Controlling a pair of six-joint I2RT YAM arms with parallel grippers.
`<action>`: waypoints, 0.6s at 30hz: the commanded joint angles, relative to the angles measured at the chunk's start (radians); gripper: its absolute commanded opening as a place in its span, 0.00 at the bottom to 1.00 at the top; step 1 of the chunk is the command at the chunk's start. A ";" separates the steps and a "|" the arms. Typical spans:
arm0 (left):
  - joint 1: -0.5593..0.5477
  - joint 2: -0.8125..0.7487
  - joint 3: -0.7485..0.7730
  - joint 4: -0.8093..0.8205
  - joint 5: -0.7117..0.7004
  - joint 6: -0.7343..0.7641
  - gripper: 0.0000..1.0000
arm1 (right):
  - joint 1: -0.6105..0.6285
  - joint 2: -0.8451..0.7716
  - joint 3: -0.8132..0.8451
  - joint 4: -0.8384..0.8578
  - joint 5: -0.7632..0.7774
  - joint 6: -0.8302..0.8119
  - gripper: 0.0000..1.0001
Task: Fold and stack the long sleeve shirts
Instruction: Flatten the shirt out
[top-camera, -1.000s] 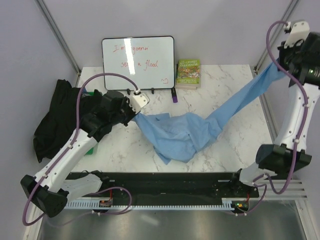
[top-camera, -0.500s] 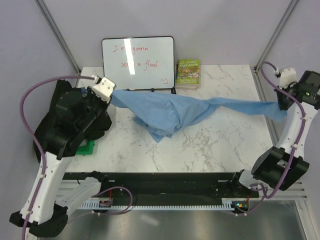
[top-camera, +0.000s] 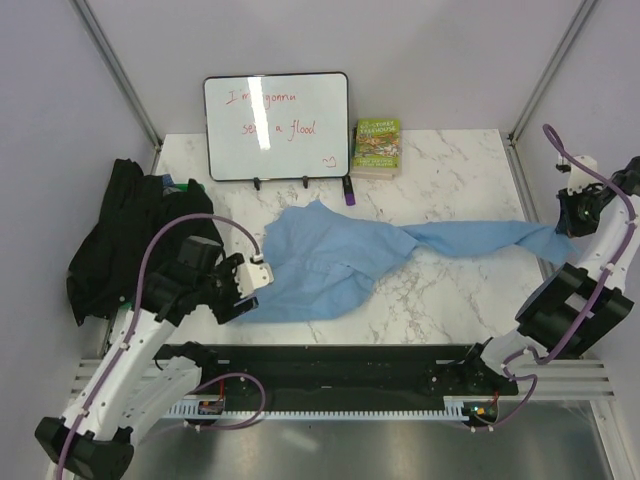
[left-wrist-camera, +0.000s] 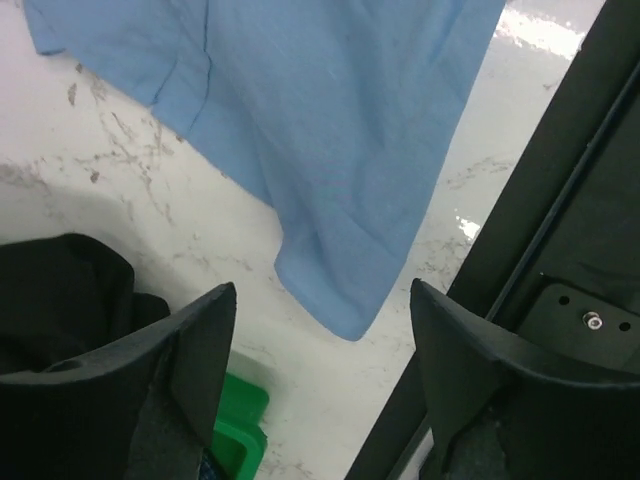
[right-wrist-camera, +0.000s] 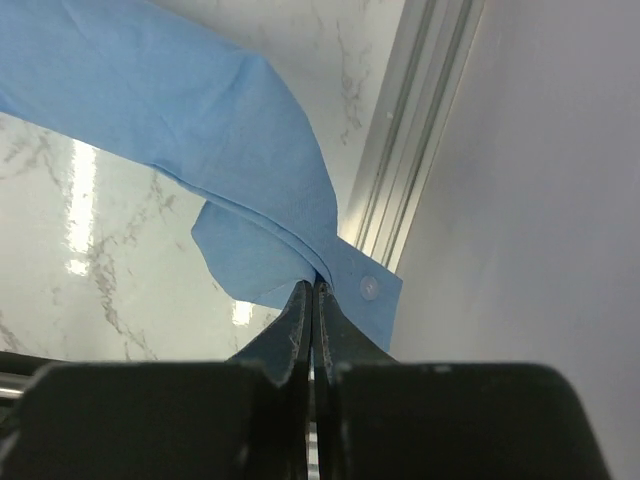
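Your left gripper (top-camera: 257, 280) sits low over the near-left part of the table (top-camera: 450, 300), its jaws released and wide apart with nothing between them. In the left wrist view the near corner of the light blue shirt (top-camera: 340, 265) lies flat on the marble just past the fingers (left-wrist-camera: 200, 330), not touched by them. The shirt body is spread loosely across the table's middle, wrinkled. One long sleeve (top-camera: 480, 238) is drawn out to the right, all the way to your right gripper (top-camera: 570, 217) at the table's right edge. That gripper's jaws are clenched on the sleeve's cuff (right-wrist-camera: 360, 290); a button (right-wrist-camera: 368, 288) shows right beside the pinch. The black shirt (top-camera: 120, 235) is bunched in a heap at the table's left edge, unfolded, apart from the blue one. A green item (left-wrist-camera: 235, 430) pokes out beside the black cloth. A whiteboard (top-camera: 277, 125) and a green-covered book (top-camera: 377, 147) stand along the back.
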 joint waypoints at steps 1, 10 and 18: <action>0.002 0.130 0.146 0.129 0.097 -0.023 0.81 | 0.012 -0.015 0.077 -0.112 -0.175 -0.013 0.00; 0.001 0.869 0.622 0.330 0.137 -0.180 0.80 | 0.115 0.006 0.140 -0.112 -0.247 0.090 0.00; 0.002 1.271 0.963 0.389 0.017 -0.287 0.74 | 0.134 0.011 0.116 -0.111 -0.256 0.107 0.00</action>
